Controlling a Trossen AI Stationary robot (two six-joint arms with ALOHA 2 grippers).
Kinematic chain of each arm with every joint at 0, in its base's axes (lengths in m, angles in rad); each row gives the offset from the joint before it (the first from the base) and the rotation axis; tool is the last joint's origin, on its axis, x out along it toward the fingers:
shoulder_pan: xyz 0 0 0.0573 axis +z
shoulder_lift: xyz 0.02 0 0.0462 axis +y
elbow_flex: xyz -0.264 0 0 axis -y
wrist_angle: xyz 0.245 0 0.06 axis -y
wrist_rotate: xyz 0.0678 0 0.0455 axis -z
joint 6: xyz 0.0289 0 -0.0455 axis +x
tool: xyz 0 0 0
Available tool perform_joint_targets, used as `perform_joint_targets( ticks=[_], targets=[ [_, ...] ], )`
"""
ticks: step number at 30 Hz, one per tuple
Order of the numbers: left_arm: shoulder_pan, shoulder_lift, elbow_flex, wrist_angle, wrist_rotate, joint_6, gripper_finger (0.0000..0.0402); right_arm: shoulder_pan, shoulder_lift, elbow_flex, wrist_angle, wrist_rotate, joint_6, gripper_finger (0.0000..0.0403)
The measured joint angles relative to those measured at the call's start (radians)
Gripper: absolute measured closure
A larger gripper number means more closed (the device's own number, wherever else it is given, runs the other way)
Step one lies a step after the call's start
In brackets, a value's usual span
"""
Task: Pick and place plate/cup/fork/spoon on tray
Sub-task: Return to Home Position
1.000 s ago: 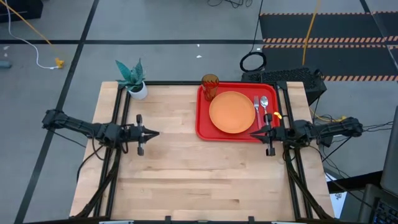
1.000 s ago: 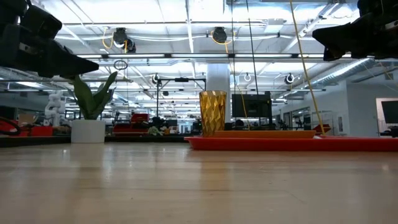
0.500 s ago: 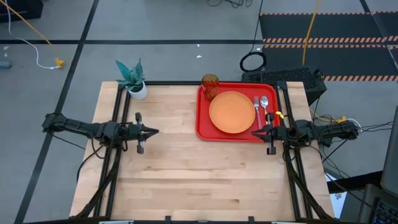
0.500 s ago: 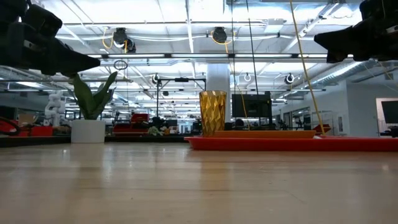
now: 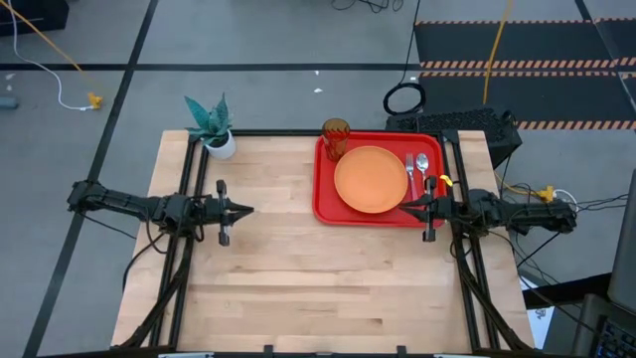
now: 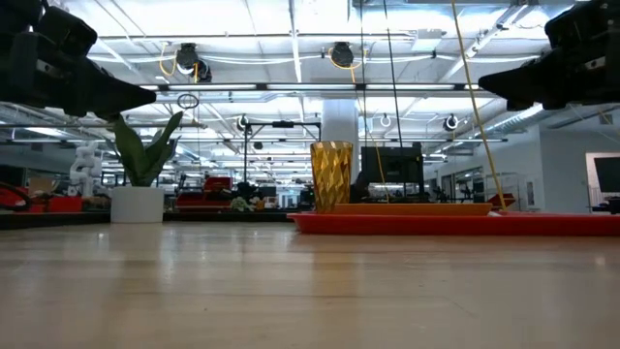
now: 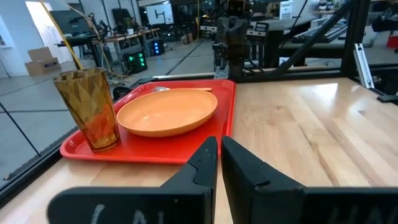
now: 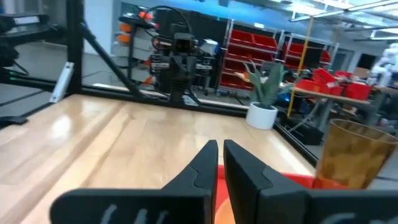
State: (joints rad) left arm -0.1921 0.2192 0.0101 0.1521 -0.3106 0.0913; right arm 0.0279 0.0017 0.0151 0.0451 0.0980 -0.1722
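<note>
On the tray's 3 o'clock side lay the spoon, just beside the fork, both long axes running 12 to 6, bowl and tines toward 12. The plate sat centred, with the cup at its 11. Loading looked complete and homing seemed to be in hand. The right gripper, clenched and empty, hovered over the tray's 5 o'clock corner and needed only a clear retreat. The left gripper, likewise clenched, waited well off at 9.

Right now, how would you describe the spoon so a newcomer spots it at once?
On the table, find the red tray at the far right. Right of its orange plate lie two utensils; the spoon is the outer one, orange-handled, unlike the pink-handled fork.
</note>
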Motion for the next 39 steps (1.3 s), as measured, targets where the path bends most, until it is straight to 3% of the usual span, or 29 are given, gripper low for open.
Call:
perform_joint_targets(
  ticks=[9,17,26,39],
  targets=[
    [0.000,0.000,0.000,0.005,0.007,0.002,0.0376,-0.063,0.000,0.000,-0.027,-0.102,-0.006,0.0385],
    [0.000,0.000,0.000,0.001,0.022,0.027,0.0376,-0.080,0.045,0.000,-0.029,-0.103,0.022,0.0385],
    [0.006,-0.045,0.001,-0.043,0.022,0.043,0.0376,-0.081,0.096,0.000,-0.028,-0.103,0.161,0.0385],
    [-0.014,-0.129,0.002,-0.098,0.024,0.000,0.0376,-0.079,0.068,0.000,-0.012,-0.103,0.040,0.0385]
  ],
)
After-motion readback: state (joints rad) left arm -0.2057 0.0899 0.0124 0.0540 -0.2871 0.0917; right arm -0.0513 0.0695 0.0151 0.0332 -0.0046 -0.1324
